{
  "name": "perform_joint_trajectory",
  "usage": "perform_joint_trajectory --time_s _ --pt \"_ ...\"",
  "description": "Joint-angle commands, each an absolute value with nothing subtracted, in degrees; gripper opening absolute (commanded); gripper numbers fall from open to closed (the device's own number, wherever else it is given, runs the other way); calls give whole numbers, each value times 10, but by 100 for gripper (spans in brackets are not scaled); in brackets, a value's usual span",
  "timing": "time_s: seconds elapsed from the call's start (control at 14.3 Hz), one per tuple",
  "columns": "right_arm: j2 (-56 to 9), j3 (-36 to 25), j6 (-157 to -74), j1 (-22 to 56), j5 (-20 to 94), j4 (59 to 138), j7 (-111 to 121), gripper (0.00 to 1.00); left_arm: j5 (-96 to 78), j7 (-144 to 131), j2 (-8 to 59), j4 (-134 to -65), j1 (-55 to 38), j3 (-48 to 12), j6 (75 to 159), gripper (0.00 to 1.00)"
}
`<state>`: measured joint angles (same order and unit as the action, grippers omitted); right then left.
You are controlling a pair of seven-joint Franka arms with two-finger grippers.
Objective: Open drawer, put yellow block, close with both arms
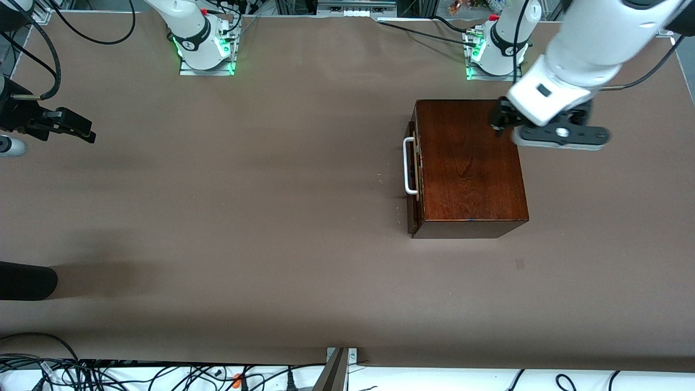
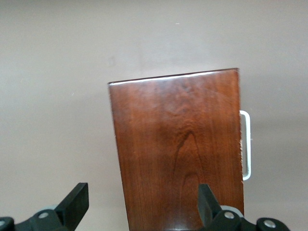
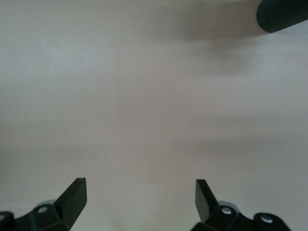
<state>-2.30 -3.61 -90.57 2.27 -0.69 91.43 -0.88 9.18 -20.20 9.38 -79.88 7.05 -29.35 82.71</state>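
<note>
Waiting shut, the drawer (image 1: 414,174) sits in its wooden box (image 1: 469,163) toward the left arm's end of the table; no yellow block shows.
Left gripper (image 1: 502,120), jaws spread, hovers over the box; right gripper (image 1: 73,126), spread and empty, waits over bare table (image 1: 244,217). Next, likely, the left gripper draws away from the box.

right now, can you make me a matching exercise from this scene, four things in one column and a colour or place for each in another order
1. wooden box
2. handle
3. left gripper
4. right gripper

a. white
b. jaws open, over bare table at the right arm's end
c. jaws open, over the wooden box
d. glossy reddish-brown

Pairs: 1-d, 2-a, 3-c, 4-b
</note>
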Motion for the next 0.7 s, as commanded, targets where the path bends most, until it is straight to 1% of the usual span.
perform_joint_trajectory --time_s 0.0,0.07,0.14,0.28,0.35,0.42,0.49,0.63 --pt "-18 -40 -907 26 1 921 -10 100 70 -201 65 -794 82 -245 804 100" --pt "-18 -40 -908 25 1 921 -10 100 39 -166 41 -819 57 -183 809 100" --pt "-18 -40 -907 25 1 921 -10 100 13 -117 8 -863 32 -114 823 100" --pt "-21 -41 -909 25 1 921 -10 100 5 -36 -37 -935 24 -62 872 100" --pt "-22 -41 -909 25 1 921 -10 100 4 -1 -60 -971 7 -26 903 100" --pt "-22 -41 -908 25 1 921 -10 100 4 25 -70 -995 -5 4 929 100" --pt "-22 -41 -909 25 1 922 -10 100 4 47 -71 -999 -7 17 935 100" --pt "-23 -41 -910 25 1 921 -10 100 7 69 -65 -1009 -13 18 933 100"
